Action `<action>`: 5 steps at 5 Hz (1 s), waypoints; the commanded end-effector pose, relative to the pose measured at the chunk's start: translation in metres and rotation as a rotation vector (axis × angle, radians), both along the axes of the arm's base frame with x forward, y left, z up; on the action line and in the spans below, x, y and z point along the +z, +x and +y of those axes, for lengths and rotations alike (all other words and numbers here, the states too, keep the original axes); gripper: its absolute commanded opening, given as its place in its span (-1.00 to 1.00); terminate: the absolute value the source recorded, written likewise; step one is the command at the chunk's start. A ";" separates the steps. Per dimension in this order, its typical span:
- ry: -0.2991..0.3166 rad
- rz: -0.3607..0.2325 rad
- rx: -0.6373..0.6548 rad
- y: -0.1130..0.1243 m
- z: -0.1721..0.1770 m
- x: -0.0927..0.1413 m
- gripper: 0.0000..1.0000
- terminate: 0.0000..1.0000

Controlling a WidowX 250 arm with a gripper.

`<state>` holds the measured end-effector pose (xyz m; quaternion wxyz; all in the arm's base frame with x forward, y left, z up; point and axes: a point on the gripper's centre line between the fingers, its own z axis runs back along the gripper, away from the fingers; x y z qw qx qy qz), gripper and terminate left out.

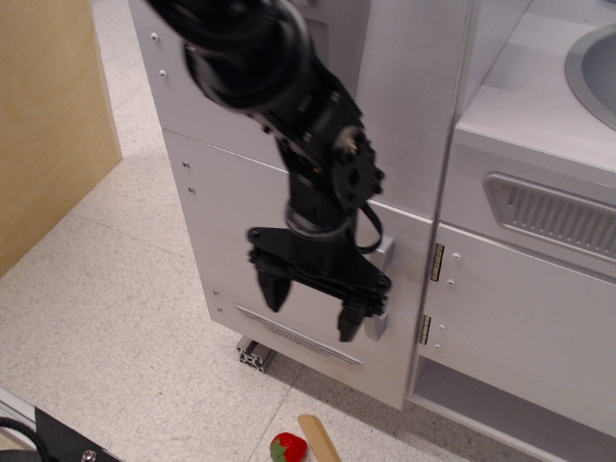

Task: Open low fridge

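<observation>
Speckled pale flooring [115, 318] runs under a white toy kitchen, with a light wooden panel [48, 125] standing off to the left side. From where I stand, the low fridge [250, 241] is the big white door panel in the lower middle of the unit, shut flush against its frame, with a thin silver trim strip [298, 335] running across near its bottom edge. Its curved silver-grey handle [382, 289] sits upright near the door's right edge, mostly covered by the arm, so only bits of its top and bottom show. The black gripper [310, 306] hangs in front of the door, pointing downward, its two fingers spread wide apart and holding nothing. One finger [273, 289] hangs over the bare white panel, while the other finger [349, 320] is right at the lower end of the handle; I cannot tell whether it actually touches. Right of the fridge is a plain white cabinet door [525, 318] with brass hinges [438, 262], and above that a grey vent grille [553, 212]. Down on the floor, well below the door, lie a small red toy strawberry [288, 448] and a pale wooden stick [320, 438], just beside each other.
</observation>
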<state>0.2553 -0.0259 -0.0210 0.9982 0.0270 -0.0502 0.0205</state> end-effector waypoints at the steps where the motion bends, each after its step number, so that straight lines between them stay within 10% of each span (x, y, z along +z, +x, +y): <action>1: -0.008 -0.109 0.014 0.039 -0.018 0.009 1.00 -1.00; 4: 0.004 -0.149 0.005 0.056 -0.017 0.009 1.00 -1.00; 5: -0.003 -0.152 -0.002 0.056 -0.017 0.009 -1.00 -1.00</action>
